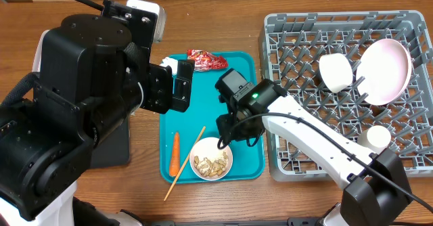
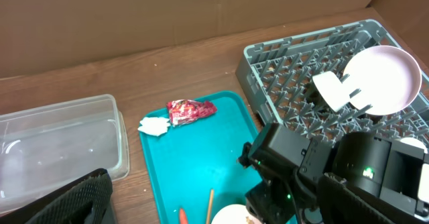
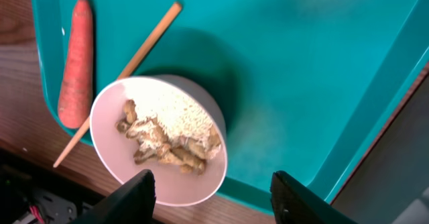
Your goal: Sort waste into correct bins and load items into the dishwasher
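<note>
A teal serving tray (image 1: 237, 84) holds a red wrapper (image 1: 206, 60), a white tissue (image 2: 154, 125), a carrot (image 1: 175, 151), a chopstick (image 1: 184, 164) and a white bowl (image 1: 211, 160) of beige nut scraps (image 3: 164, 140). My right gripper (image 3: 221, 197) is open just above the bowl's near rim and holds nothing. My left gripper (image 1: 177, 85) hovers over the tray's left edge near the tissue; one finger (image 2: 74, 197) shows far to the side and it looks open and empty. The grey dish rack (image 1: 291, 165) holds a large plate (image 1: 385, 70), a bowl (image 1: 336, 72) and a cup (image 1: 375, 138).
A clear plastic tub (image 2: 60, 137) stands left of the teal tray. A black tray (image 1: 111, 148) lies partly under my left arm. The right arm reaches from the front right across the rack's corner. The carrot (image 3: 77, 63) and chopstick (image 3: 134, 60) lie beside the bowl.
</note>
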Robot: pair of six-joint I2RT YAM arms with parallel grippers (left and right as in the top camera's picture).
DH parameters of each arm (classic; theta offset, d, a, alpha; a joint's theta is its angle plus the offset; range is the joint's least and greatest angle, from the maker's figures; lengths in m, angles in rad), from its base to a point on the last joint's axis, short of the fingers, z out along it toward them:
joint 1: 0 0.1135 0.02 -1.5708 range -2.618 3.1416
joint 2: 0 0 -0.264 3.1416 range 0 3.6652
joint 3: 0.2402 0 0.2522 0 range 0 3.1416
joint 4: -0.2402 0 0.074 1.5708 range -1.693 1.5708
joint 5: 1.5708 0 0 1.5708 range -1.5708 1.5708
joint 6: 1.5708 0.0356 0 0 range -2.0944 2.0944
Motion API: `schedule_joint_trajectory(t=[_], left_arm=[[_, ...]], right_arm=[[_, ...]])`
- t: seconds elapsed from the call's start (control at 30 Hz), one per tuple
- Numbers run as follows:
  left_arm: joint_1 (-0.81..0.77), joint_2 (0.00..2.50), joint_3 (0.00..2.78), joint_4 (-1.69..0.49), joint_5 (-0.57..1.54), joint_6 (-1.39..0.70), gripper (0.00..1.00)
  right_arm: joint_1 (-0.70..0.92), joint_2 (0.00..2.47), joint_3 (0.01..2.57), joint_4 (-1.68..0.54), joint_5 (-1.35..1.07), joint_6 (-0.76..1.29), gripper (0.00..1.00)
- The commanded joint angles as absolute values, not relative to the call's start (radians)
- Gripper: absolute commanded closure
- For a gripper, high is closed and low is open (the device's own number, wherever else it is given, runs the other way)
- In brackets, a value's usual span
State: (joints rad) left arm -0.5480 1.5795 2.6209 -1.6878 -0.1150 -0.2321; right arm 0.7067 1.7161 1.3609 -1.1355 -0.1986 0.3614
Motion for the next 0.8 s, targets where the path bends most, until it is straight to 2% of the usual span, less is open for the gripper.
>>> schedule_joint_trajectory(t=[0.0, 0.2, 0.4, 0.57, 0.77], left_arm=[[-0.543, 1.582, 2.620, -1.689, -0.106, -0.221, 0.00], [-0.543, 1.582, 2.620, -1.688, -0.101, -0.223, 0.00], [-0.543, 1.582, 2.620, -1.689, -0.015, -0.228, 0.00], [-0.543, 1.585, 2.620, -1.687, 0.135, -0.232, 0.00], [-0.543, 1.595, 2.560, -1.689, 0.041, -0.216, 0.00]], right_arm=[[0.709, 1.711, 1.361, -1.126, -0.243, 0.360, 0.41], [0.711, 1.711, 1.361, -1.131, -0.248, 0.403, 0.41], [0.711, 1.711, 1.325, -1.137, -0.247, 0.405, 0.41], [0.706, 1.707, 1.317, -1.111, -0.223, 0.420, 0.41], [0.620, 1.654, 1.382, -1.120, -0.181, 0.446, 0.35]])
